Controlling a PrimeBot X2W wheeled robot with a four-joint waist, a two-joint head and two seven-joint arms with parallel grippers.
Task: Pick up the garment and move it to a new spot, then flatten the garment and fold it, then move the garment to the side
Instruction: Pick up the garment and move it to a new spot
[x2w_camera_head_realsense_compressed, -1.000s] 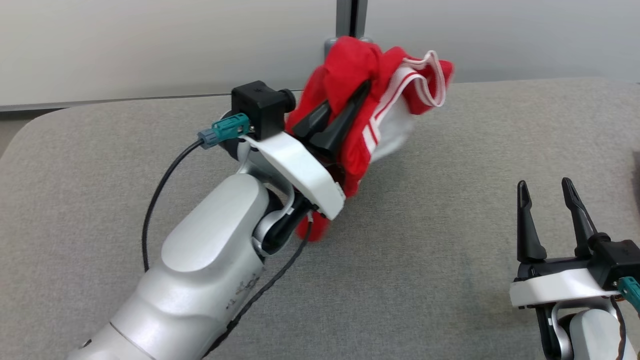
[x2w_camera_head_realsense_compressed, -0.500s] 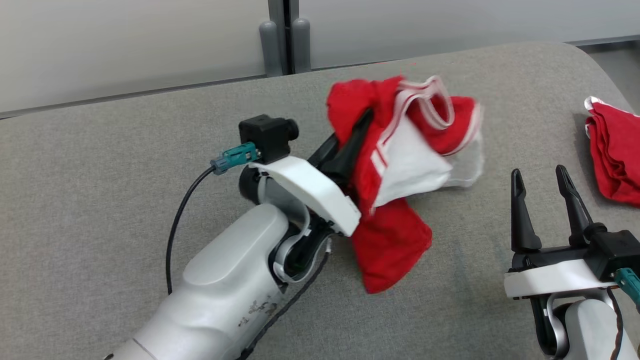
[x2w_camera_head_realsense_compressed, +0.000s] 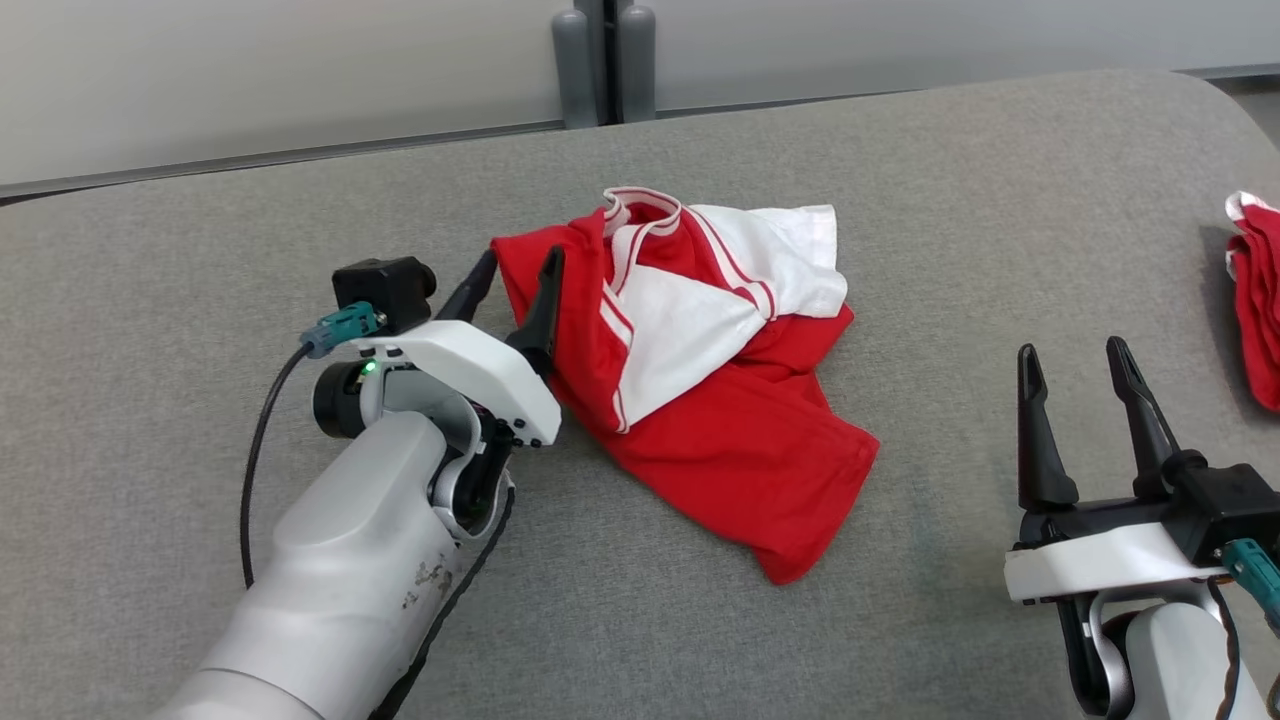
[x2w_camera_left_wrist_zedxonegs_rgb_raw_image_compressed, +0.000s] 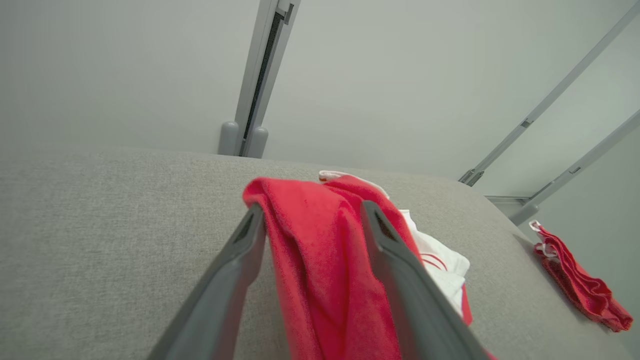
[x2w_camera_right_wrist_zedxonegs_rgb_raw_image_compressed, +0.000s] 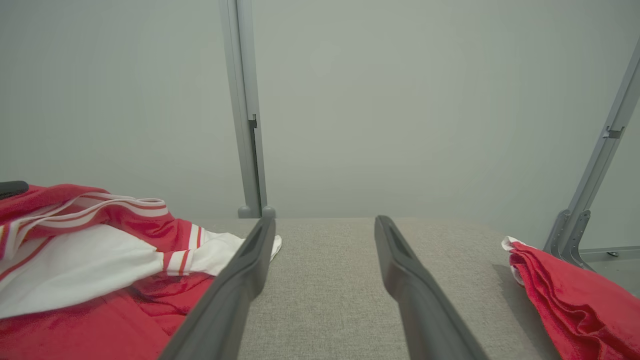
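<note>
The garment (x2w_camera_head_realsense_compressed: 760, 440), red with white panels and striped trim, lies crumpled on the grey table (x2w_camera_head_realsense_compressed: 200, 250), a little back of centre. My left gripper (x2w_camera_head_realsense_compressed: 522, 262) is at its left edge, low over the table, jaws spread. In the left wrist view a red fold of the garment (x2w_camera_left_wrist_zedxonegs_rgb_raw_image_compressed: 310, 260) lies loosely between the fingers (x2w_camera_left_wrist_zedxonegs_rgb_raw_image_compressed: 235, 270) of the left gripper (x2w_camera_left_wrist_zedxonegs_rgb_raw_image_compressed: 313, 210). My right gripper (x2w_camera_head_realsense_compressed: 1070, 350) stands open and empty at the lower right, apart from the cloth. In the right wrist view the garment (x2w_camera_right_wrist_zedxonegs_rgb_raw_image_compressed: 75, 265) lies left of the right gripper (x2w_camera_right_wrist_zedxonegs_rgb_raw_image_compressed: 325, 222).
A second red garment (x2w_camera_head_realsense_compressed: 1255, 300) lies bunched at the table's right edge, also seen as a red heap (x2w_camera_right_wrist_zedxonegs_rgb_raw_image_compressed: 565, 295) in the right wrist view. A grey post (x2w_camera_head_realsense_compressed: 605, 60) rises behind the table against a pale wall. Bare table lies between the two garments.
The garment, held up in my shut left gripper before, now lies on the table. The left gripper has come down and opened. The head camera has shifted; the right gripper is unchanged.
</note>
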